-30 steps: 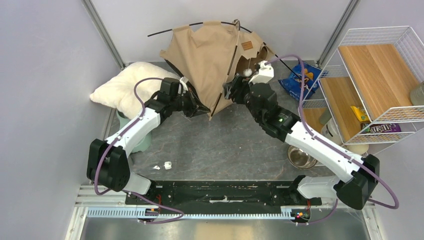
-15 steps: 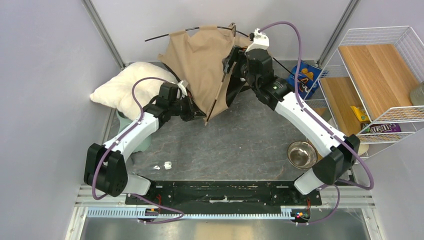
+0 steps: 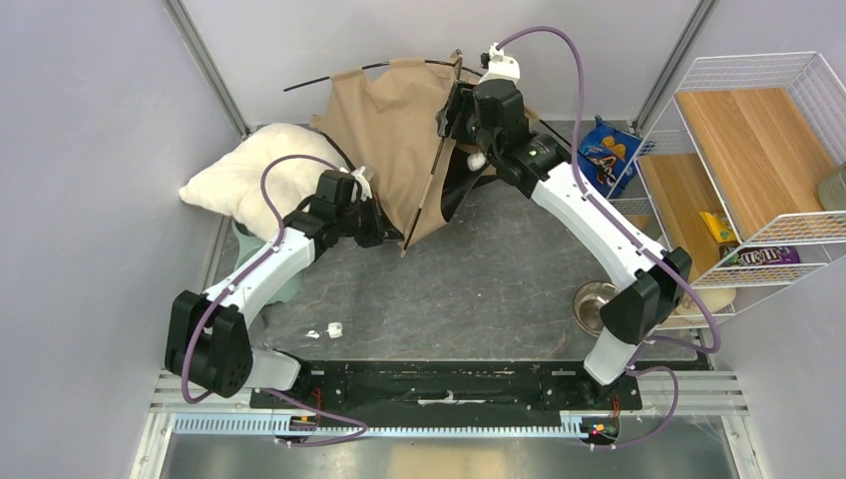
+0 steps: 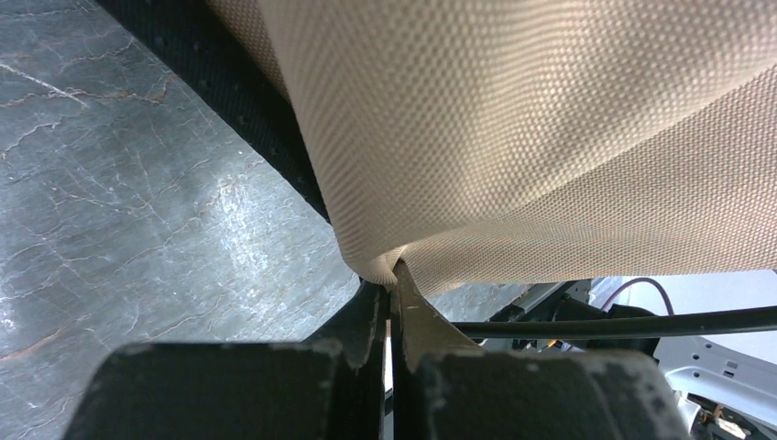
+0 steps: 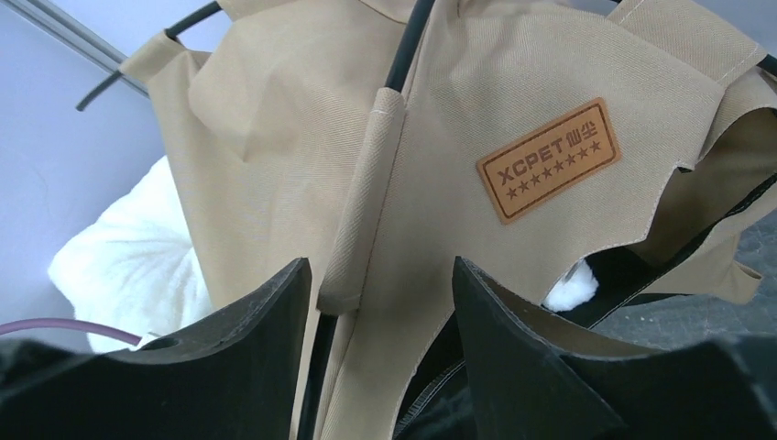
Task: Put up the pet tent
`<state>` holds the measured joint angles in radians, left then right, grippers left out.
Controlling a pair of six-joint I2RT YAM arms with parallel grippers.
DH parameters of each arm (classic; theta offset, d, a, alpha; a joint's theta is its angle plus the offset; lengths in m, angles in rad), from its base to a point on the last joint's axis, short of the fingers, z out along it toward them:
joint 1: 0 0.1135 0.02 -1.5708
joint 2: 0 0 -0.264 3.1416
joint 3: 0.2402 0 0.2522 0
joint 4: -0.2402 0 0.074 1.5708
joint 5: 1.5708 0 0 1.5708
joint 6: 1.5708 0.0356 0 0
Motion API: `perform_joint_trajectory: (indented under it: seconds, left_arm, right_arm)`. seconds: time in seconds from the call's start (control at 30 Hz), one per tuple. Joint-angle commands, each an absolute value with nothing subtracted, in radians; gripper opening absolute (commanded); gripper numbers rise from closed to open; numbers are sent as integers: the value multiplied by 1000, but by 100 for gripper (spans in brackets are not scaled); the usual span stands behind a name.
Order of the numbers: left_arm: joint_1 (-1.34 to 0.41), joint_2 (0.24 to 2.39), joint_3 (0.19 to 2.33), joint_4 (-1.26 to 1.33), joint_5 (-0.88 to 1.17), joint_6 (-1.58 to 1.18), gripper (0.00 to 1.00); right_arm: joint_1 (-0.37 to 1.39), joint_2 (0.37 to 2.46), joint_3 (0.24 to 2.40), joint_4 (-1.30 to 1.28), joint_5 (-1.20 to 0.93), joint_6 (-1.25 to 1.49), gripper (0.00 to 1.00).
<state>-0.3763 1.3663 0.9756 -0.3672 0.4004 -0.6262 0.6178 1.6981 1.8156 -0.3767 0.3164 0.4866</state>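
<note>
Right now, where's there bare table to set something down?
The middle of the table is bare, between the tent behind, the bowl at right and white bits in front. The back is crowded: tent, pillow, bag.

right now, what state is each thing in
pet tent, partly raised, fabric sagging, not set up
left gripper, shut on the tent's fabric edge
right gripper, open, straddling the pole sleeve
pillow, lying beside the tent
metal bowl, upright, partly hidden

Overhead view, wrist close-ups, tent (image 3: 394,130) shared
</note>
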Motion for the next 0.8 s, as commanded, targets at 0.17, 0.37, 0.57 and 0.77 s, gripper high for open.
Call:
perform_joint_trajectory:
  seconds: [0.17, 0.37, 0.57, 0.77]
  left_arm:
    - [-370, 1337, 969, -352, 360, -559, 2]
    - [-370, 1317, 988, -388, 331, -545, 12]
    - [-370, 1237, 1038, -449, 257, -513, 38]
    - [-369, 1077, 1141, -542, 144, -365, 53]
  right_arm:
    - [615, 1811, 2015, -475, 368, 450, 57]
    - [615, 1811, 2019, -475, 367, 436, 11]
    - [618, 1754, 1972, -412, 304, 392, 0]
    - [628, 1690, 1930, -344, 206, 362, 0]
